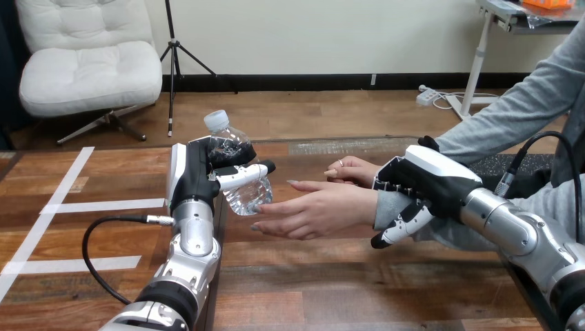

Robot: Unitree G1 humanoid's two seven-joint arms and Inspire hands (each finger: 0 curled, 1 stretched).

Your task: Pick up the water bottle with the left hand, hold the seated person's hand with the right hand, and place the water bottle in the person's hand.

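Observation:
My left hand (200,172) is curled round a clear water bottle (243,194) with a white cap, holding it tilted above the table. The bottle's lower end touches the fingertips of the person's open hand (317,210), which reaches in from the right, palm toward the bottle. My right hand (421,181) wraps the wrist of that hand at its grey sleeve, fingers curled over the top and thumb below. A second hand of the person (352,169) rests just behind the open one.
The wooden table (331,289) carries white tape stripes (96,205) at the left. A black cable (103,238) loops beside my left forearm. A dark mat (500,165) lies at the right under the person's arms.

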